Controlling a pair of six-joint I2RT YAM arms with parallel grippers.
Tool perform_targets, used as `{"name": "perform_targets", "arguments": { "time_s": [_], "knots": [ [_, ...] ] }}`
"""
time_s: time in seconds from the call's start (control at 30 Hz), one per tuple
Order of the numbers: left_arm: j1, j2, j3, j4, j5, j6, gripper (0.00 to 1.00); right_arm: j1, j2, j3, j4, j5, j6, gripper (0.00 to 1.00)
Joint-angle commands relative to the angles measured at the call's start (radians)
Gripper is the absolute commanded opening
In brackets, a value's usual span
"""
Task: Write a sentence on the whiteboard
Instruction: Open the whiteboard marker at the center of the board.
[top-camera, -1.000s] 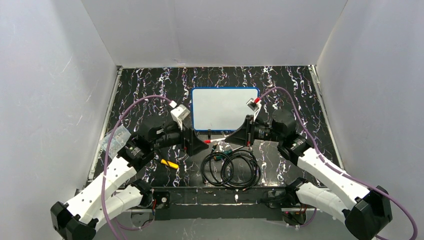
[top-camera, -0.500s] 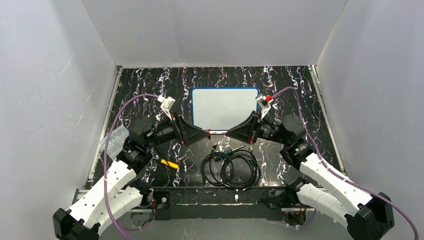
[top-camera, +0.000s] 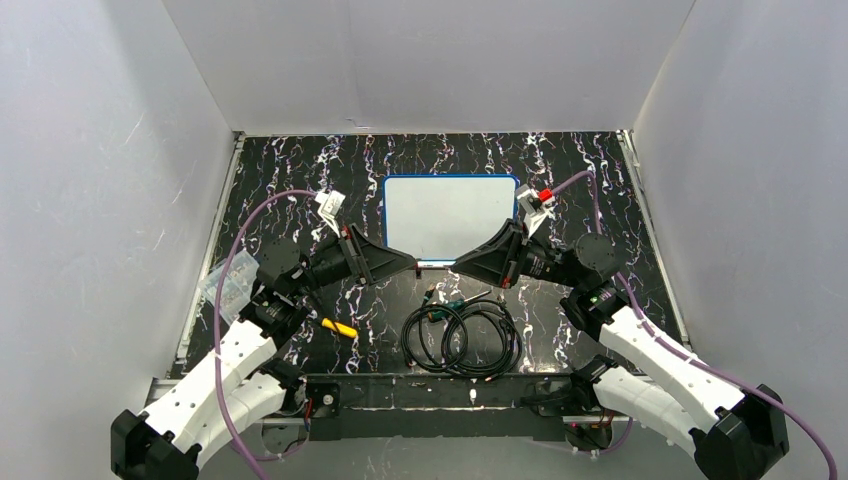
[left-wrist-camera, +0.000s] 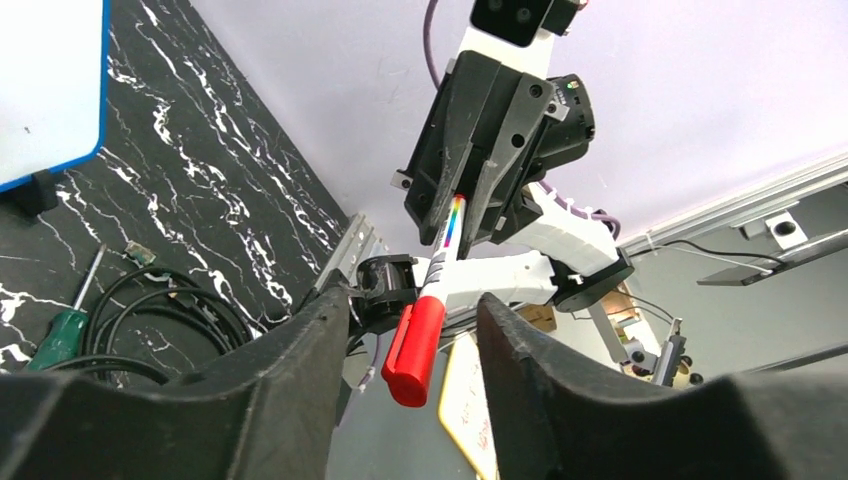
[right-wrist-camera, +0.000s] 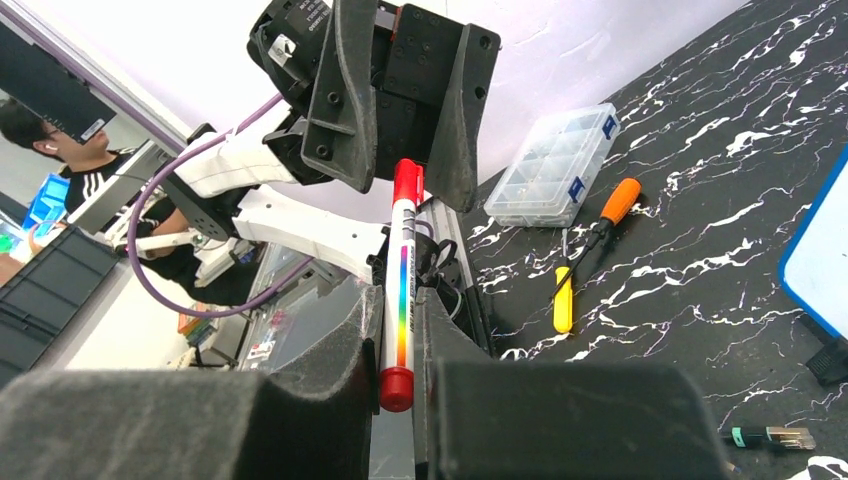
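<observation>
While clamped on the marker (right-wrist-camera: 403, 270), right gripper (right-wrist-camera: 398, 310) nose to nose with left gripper (left-wrist-camera: 412, 320), left one spread wide around the red cap (left-wrist-camera: 410, 352), not gripping, whiteboard (top-camera: 450, 215) lying on the table (top-camera: 590, 170) just beyond both.

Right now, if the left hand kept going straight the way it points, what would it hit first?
The left hand would first meet the red cap of the marker, which sits between its open fingers. Just beyond is the right hand, gripping the marker's other end. Depth is hard to judge, but the cap looks closest.
</observation>
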Motion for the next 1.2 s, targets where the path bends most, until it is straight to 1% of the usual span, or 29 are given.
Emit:
{"name": "perform_targets", "arguments": {
  "time_s": [0.0, 0.07, 0.23, 0.33, 0.5, 0.53, 0.6, 0.7, 0.73, 0.77, 1.0, 1.17],
  "knots": [
    [0.005, 0.005, -0.009, 0.09, 0.028, -0.053, 0.46, 0.001, -0.012, -0.01, 0.071, -0.024, 0.011, 0.01],
    [0.005, 0.011, -0.012, 0.102, 0.033, -0.063, 0.41, 0.002, -0.012, -0.011, 0.07, -0.023, 0.013, 0.01],
    [0.004, 0.014, -0.017, 0.133, 0.039, -0.081, 0.14, 0.001, -0.003, -0.01, 0.075, -0.025, 0.021, 0.01],
    [0.005, 0.014, -0.016, 0.137, 0.045, -0.085, 0.0, 0.001, -0.003, -0.011, 0.09, -0.013, 0.029, 0.01],
    [0.005, 0.012, -0.022, 0.151, 0.04, -0.092, 0.0, 0.001, 0.005, -0.014, 0.109, -0.011, 0.046, 0.01],
    [0.004, 0.012, -0.022, 0.154, 0.041, -0.092, 0.0, 0.001, 0.008, -0.015, 0.111, -0.009, 0.051, 0.05],
    [0.005, 0.01, -0.023, 0.159, 0.037, -0.095, 0.0, 0.001, 0.012, -0.014, 0.116, -0.005, 0.059, 0.15],
    [0.005, -0.005, -0.03, 0.169, 0.014, -0.101, 0.0, 0.001, 0.017, -0.018, 0.13, -0.001, 0.071, 0.35],
    [0.004, -0.011, -0.034, 0.174, 0.003, -0.103, 0.0, 0.002, 0.019, -0.02, 0.135, 0.001, 0.075, 0.4],
    [0.004, -0.019, -0.038, 0.177, -0.009, -0.103, 0.0, 0.002, 0.02, -0.022, 0.142, 0.003, 0.081, 0.43],
    [0.005, -0.05, -0.061, 0.18, -0.059, -0.107, 0.0, 0.003, 0.035, -0.051, 0.277, 0.02, 0.169, 0.44],
    [0.005, -0.049, -0.063, 0.184, -0.06, -0.11, 0.0, 0.003, 0.041, -0.06, 0.315, 0.03, 0.196, 0.43]
  ]
}}
